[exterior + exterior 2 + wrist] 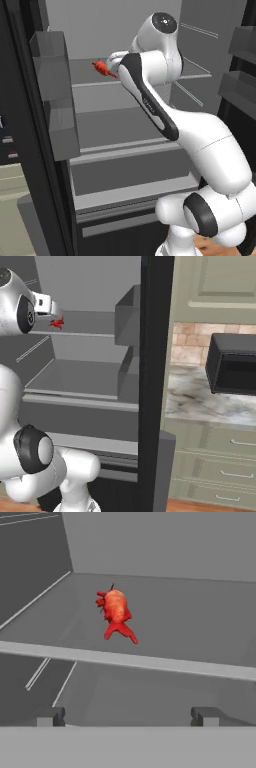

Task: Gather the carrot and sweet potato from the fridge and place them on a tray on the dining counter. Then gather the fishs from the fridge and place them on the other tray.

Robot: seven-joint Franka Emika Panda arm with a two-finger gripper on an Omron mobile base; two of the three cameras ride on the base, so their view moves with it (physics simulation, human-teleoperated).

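Hand [127, 716] tips spread, empty, before fridge [125, 95] shelf w/ red fish [116, 613]; fish shows beside hand in left base view.

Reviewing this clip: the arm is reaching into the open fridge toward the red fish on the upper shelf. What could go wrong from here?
1. The red fish lies back from the shelf's front lip, below the gripper; lowering too early could hit that lip.
2. The jaws stand wide open, and the fish is small and finned; an off-centre close may nudge it away.
3. The door bin hangs beside the arm; a wide swing on withdrawal could clip it.
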